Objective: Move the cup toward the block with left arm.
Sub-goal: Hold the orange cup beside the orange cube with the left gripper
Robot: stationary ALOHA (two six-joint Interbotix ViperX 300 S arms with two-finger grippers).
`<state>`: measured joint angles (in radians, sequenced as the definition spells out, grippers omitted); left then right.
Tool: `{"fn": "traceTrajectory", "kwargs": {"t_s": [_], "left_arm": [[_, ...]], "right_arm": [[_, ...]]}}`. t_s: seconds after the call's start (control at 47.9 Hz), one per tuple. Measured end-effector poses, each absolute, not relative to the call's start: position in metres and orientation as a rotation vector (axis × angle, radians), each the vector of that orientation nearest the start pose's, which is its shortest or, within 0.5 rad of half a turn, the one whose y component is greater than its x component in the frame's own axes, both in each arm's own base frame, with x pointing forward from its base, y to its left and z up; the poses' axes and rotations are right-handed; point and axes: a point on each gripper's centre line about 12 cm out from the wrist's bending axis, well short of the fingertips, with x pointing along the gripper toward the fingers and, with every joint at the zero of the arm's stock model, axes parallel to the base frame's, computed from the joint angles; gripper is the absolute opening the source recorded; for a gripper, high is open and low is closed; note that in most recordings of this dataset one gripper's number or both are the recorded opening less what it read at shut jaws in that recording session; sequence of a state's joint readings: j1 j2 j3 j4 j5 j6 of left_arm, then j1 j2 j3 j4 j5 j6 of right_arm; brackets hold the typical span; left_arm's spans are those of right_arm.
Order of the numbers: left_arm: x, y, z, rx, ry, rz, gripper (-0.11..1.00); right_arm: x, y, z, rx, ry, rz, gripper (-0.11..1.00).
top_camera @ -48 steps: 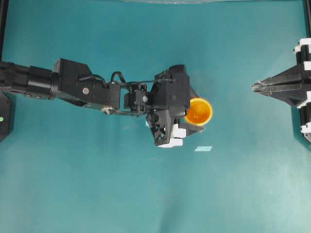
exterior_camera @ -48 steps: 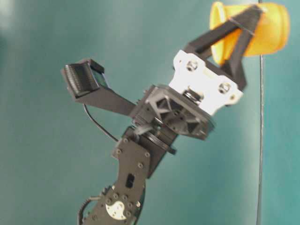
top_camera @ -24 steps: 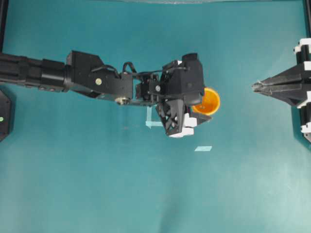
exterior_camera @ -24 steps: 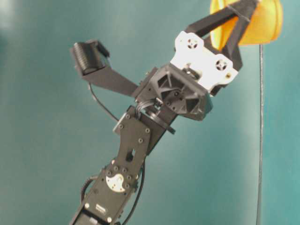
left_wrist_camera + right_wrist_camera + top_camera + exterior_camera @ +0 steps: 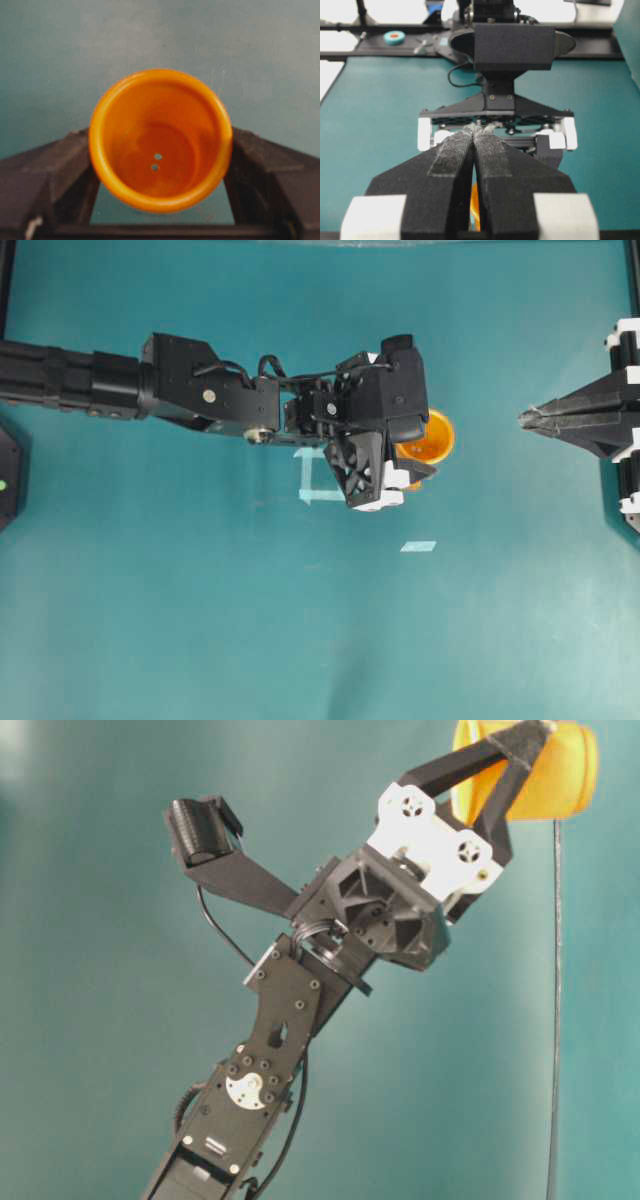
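We see the cup (image 5: pixel 160 142), round, orange, with a lighter rim and two small holes in its bottom, clamped between the fingers of the left gripper (image 5: pixel 418 452), right of the tape square (image 5: pixel 316 478). Bare teal table (image 5: pixel 200 620) lies around. The right gripper (image 5: pixel 527 418) is closed, well apart. Compared with before, the cup has moved right and upward in the overhead view.

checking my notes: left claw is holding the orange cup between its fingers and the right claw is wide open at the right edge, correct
Not quite. The right claw is shut, its fingers pressed together, as the right wrist view and the overhead view show. The rest stands: the left claw holds the orange cup between its fingers, and the right claw sits at the right edge.
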<state>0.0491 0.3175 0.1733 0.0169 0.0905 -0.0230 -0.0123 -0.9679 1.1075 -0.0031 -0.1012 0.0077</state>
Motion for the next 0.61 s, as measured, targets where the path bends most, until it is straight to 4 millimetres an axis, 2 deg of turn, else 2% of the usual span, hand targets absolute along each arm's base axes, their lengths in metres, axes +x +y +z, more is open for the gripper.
{"fn": "traceTrajectory", "kwargs": {"t_s": [0.188, 0.606], "left_arm": [[0.5154, 0.0255, 0.1791, -0.019, 0.595, 0.050, 0.68], [0.5187, 0.0257, 0.1822, -0.019, 0.596, 0.051, 0.68]], "right_arm": [[0.2019, -0.0024, 0.2997, 0.003, 0.040, -0.012, 0.00], [0.2019, -0.0024, 0.2997, 0.003, 0.040, -0.012, 0.00]]}}
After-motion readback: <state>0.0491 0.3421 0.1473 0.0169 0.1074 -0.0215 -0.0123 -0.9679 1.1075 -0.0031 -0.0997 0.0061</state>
